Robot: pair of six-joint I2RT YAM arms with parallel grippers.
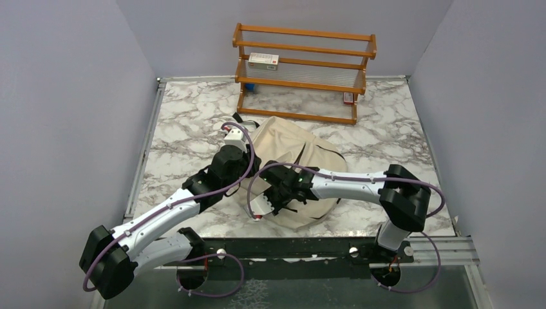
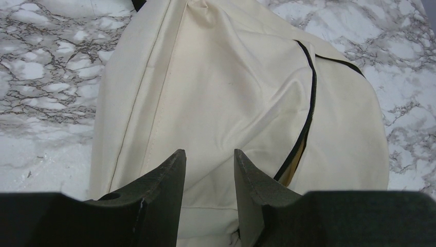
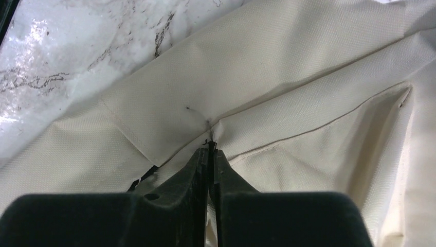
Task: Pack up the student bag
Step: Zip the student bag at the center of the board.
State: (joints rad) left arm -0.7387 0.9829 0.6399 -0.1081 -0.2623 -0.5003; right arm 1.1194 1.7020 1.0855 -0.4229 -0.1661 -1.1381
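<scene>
The student bag (image 1: 297,143), a cream canvas backpack, lies slumped in the middle of the marble table (image 1: 187,122). My left gripper (image 1: 241,138) hovers at the bag's left side. In the left wrist view its jaws (image 2: 210,153) stand apart, with bag cloth (image 2: 231,77) showing between them and a black zipper (image 2: 309,103) curving to the right. My right gripper (image 1: 270,196) is low on the bag's near side. In the right wrist view its jaws (image 3: 211,148) are pressed together on the bag's black zipper pull at a seam.
A wooden two-tier rack (image 1: 302,82) stands at the back of the table, with a small white-and-red box (image 1: 263,60) on its upper shelf and a small item (image 1: 348,98) at its right foot. Grey walls close in three sides.
</scene>
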